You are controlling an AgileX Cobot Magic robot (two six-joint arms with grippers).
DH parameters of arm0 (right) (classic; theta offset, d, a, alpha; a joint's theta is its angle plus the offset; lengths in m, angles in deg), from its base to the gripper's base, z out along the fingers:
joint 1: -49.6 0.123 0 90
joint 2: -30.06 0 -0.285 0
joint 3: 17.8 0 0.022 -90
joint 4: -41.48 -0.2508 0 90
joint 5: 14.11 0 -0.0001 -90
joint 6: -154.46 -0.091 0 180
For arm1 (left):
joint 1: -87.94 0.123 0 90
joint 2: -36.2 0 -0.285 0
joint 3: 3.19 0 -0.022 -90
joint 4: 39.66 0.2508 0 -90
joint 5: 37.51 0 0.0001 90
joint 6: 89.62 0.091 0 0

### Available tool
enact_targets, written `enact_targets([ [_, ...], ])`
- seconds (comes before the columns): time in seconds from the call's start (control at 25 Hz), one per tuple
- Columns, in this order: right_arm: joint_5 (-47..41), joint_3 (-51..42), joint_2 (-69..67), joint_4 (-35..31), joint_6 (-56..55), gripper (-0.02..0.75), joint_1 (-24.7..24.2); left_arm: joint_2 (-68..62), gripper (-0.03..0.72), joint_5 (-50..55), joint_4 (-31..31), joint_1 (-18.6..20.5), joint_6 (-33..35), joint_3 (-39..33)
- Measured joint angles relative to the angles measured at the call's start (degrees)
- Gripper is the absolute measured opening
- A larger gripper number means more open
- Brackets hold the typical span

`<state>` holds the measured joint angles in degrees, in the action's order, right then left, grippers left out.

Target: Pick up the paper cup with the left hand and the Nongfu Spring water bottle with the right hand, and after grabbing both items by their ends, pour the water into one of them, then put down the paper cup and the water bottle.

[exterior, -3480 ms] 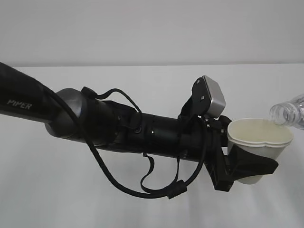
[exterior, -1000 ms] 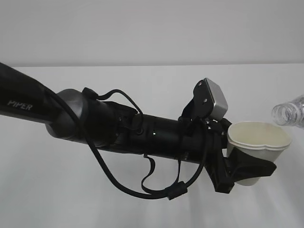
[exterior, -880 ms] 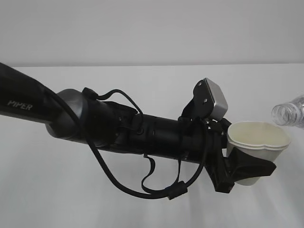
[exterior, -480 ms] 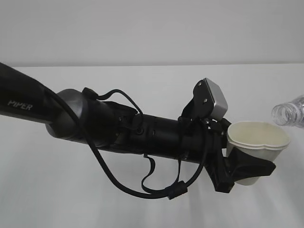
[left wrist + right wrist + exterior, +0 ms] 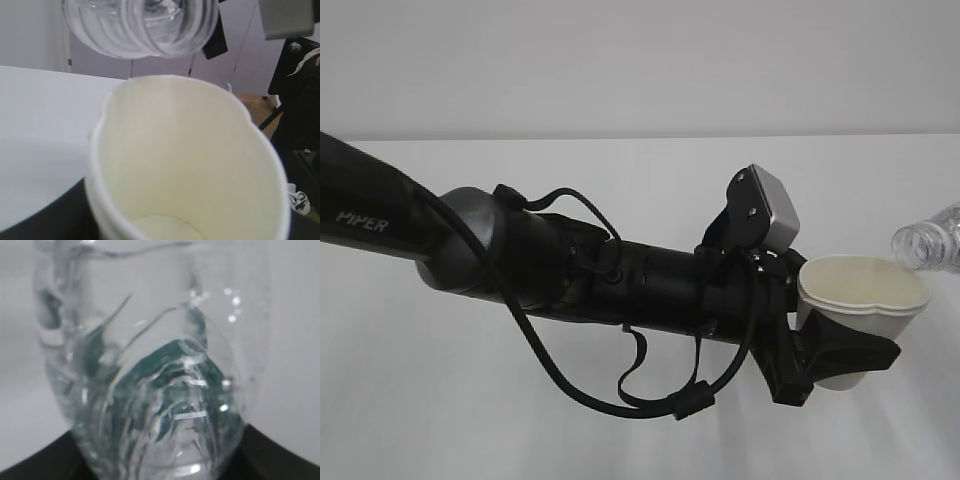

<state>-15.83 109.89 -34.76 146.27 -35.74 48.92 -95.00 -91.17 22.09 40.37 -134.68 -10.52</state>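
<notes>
Left hand (image 5: 840, 352) grips the paper cup (image 5: 863, 310) above the desk (image 5: 440, 400); the right hand holds the Nongfu Spring water bottle (image 5: 927, 240), whose mouth has dipped back toward the rim, suggesting pouring resumes.

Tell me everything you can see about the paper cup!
The paper cup is small, cream-white and tapered, with a rolled rim squeezed a bit out of round. It stands upright in the air, clamped by the black left end effector. Inside looks pale; whether there is water cannot be told. The clear bottle's mouth hangs just past its rim.
</notes>
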Motion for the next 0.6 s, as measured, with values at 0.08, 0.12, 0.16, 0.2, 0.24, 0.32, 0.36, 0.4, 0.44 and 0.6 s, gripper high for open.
enact_targets([
  [0.08,0.0,0.0,0.0,0.0,0.4,0.402,0.0,0.0,0.429,0.0,0.0,0.0,0.0,0.0],
  [0.12,0.0,0.0,0.0,0.0,0.5,0.402,0.0,0.0,0.429,0.0,0.0,0.0,0.0,0.0],
  [0.16,0.0,0.0,0.0,0.0,0.5,0.402,0.0,0.0,0.429,0.0,0.0,0.0,0.0,0.0],
  [0.2,0.0,0.0,0.0,0.0,0.6,0.402,0.0,0.0,0.429,0.0,0.0,0.0,0.0,0.0],
  [0.24,0.0,0.0,0.0,0.0,0.5,0.402,0.0,0.0,0.429,0.0,0.0,0.0,0.0,0.0],
  [0.32,0.0,0.0,0.0,0.0,0.6,0.402,0.0,0.0,0.429,0.0,0.0,0.0,0.0,0.0],
  [0.36,0.0,0.0,0.0,0.0,0.6,0.402,0.0,0.0,0.429,0.0,-0.1,0.0,0.0,0.0],
  [0.4,0.0,0.0,0.0,0.0,0.6,0.402,0.0,0.0,0.429,0.0,-0.1,0.0,0.0,0.0],
  [0.44,0.0,0.0,0.0,0.0,0.6,0.403,0.0,0.0,0.429,0.0,-0.1,0.0,0.0,0.0],
  [0.6,0.0,0.0,0.0,0.0,0.6,0.402,0.0,0.0,0.429,0.0,-0.1,0.0,-0.1,0.0],
])
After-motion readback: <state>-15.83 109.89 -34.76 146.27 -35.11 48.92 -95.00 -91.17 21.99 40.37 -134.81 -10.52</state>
